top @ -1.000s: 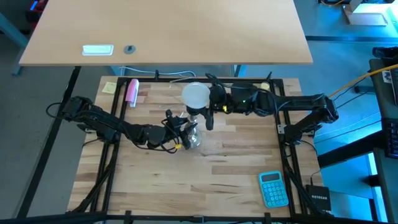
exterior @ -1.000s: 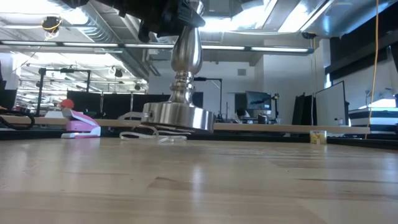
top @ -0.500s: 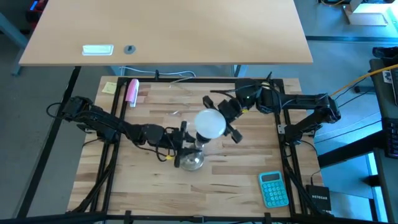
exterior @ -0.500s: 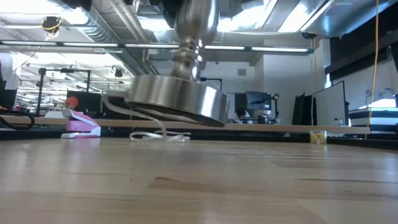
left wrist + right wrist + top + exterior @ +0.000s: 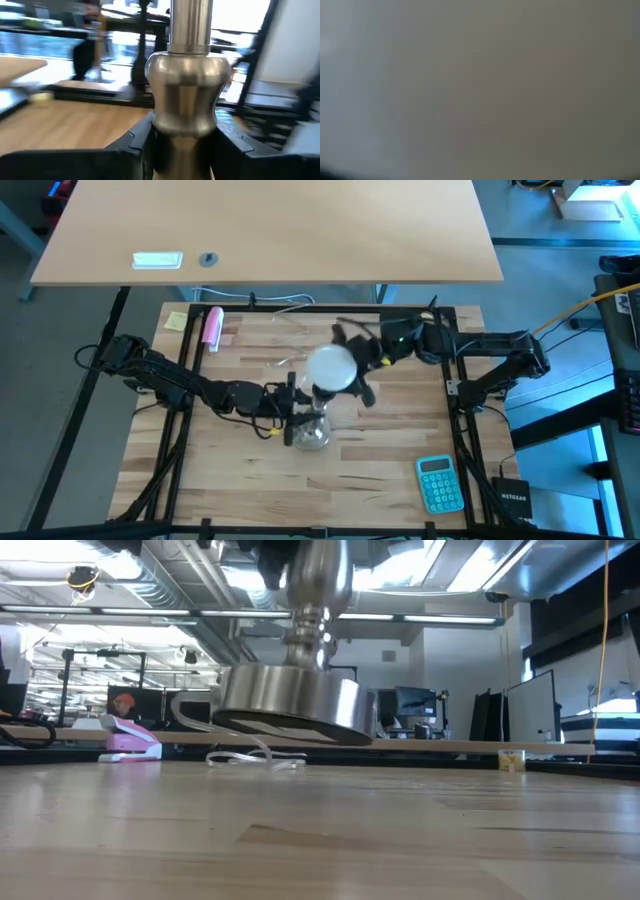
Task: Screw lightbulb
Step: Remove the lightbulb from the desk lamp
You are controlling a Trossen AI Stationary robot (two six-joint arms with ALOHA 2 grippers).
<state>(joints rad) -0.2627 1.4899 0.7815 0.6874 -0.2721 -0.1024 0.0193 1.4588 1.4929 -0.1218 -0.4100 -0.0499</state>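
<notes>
My left gripper (image 5: 297, 408) is shut on the shiny metal socket stand (image 5: 312, 432), whose round base (image 5: 290, 705) hangs above the tabletop in the low view. My right gripper (image 5: 352, 365) comes in from the table's right and is opening at the white frosted lightbulb (image 5: 330, 368). The bulb sits in the socket on the stand's top. The bulb's pale surface (image 5: 480, 90) fills the right wrist view. My left gripper pinches the stand's stem (image 5: 184, 127) just below its rounded bulge, one dark finger (image 5: 136, 146) on each side. The fingers come level from the table's left and lie across the upright stem. The stand is lifted clear, its base slightly tilted. My right gripper opens its two fingers at the bulb's round globe (image 5: 338, 372), one on the far side (image 5: 343, 334) and one on the near side (image 5: 365, 394). It comes from the table's right. The bulb is clear of the table; its neck is hidden under the globe.
A pink stapler-like thing (image 5: 212, 326) and a yellow note (image 5: 177, 320) lie at the far left, and a white cable (image 5: 290, 304) at the far edge. A blue calculator (image 5: 440, 483) lies at the near right. Black frame rails (image 5: 462, 430) run along the table's sides.
My left gripper has carried the stand toward the table's near edge, keeping it off the table; its base tilted and has since levelled a little. The bulb has come from the far side toward the near edge, on the stand.
</notes>
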